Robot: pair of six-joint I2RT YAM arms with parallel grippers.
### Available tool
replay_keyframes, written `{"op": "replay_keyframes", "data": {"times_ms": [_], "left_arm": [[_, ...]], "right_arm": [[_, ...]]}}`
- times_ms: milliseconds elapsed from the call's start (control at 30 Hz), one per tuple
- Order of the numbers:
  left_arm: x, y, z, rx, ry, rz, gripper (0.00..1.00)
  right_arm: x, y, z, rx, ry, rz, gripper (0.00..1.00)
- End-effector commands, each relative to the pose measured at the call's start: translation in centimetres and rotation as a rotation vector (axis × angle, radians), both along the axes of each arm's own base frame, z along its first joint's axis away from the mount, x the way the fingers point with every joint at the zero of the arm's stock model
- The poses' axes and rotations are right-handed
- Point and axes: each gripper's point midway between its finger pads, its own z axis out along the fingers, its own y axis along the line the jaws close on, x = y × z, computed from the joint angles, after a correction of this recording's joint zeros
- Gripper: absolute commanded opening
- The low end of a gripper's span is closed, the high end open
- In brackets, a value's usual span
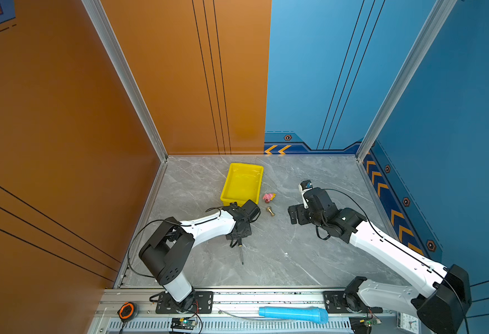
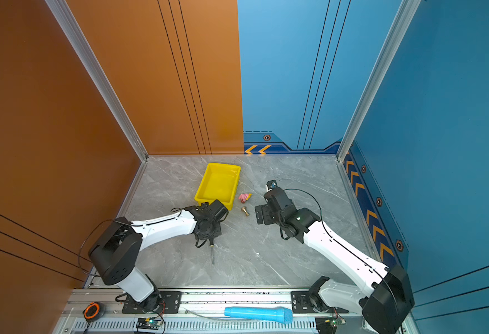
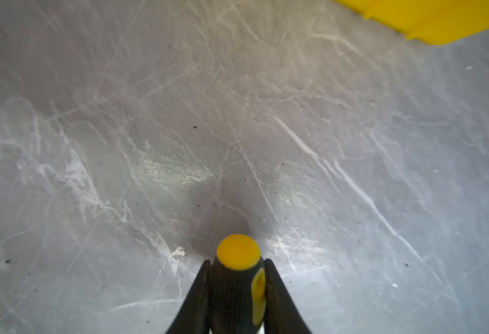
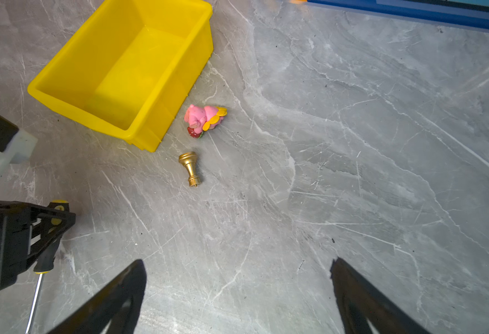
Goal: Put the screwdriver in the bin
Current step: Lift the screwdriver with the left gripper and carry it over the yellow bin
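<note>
Screwdriver (image 3: 234,295) handle clamped in my left gripper (image 3: 237,261), near the bin (image 4: 179,86); my right gripper (image 4: 237,261) stands wide apart.

Both top views high, looking down over the table (image 1: 295,179), wrist views close, sharing the bin (image 3: 428,20)

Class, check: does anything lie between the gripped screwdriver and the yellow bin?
Nothing visible does. The left gripper holds the screwdriver; only bare table separates it from the bin. The pink toy and brass fitting lie off to the side.
</note>
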Motion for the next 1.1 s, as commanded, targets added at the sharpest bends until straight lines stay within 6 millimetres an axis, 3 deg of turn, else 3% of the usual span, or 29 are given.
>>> {"op": "replay_keyframes", "data": {"times_ms": [0, 33, 433, 600, 800, 1067], "left_arm": [[0.4, 0.5, 2.2, 0.036, -0.035, -0.051, 0.00], [1.1, 0.0, 3.5, 0.026, -0.061, -0.063, 0.00], [6.5, -0.2, 11.2, 0.047, -0.219, -0.199, 0.00], [9.3, 0.0, 13.9, 0.060, -0.280, -0.256, 0.00], [12.9, -0.5, 16.8, 0.090, -0.356, -0.326, 0.00], [18.1, -1.0, 18.3, 0.098, -0.410, -0.340, 0.00]], "right_arm": [[0.1, -0.1, 1.8, 0.050, -0.049, -0.002, 1.00], [0.1, -0.2, 2.0, 0.061, -0.056, -0.003, 1.00], [0.6, -0.3, 3.4, 0.118, -0.088, -0.003, 1.00], [1.3, 0.7, 5.8, 0.160, -0.154, 0.048, 1.00], [2.8, -0.2, 6.0, 0.155, -0.159, -0.010, 1.00], [4.5, -0.7, 6.1, 0.220, -0.190, -0.064, 1.00]]}}
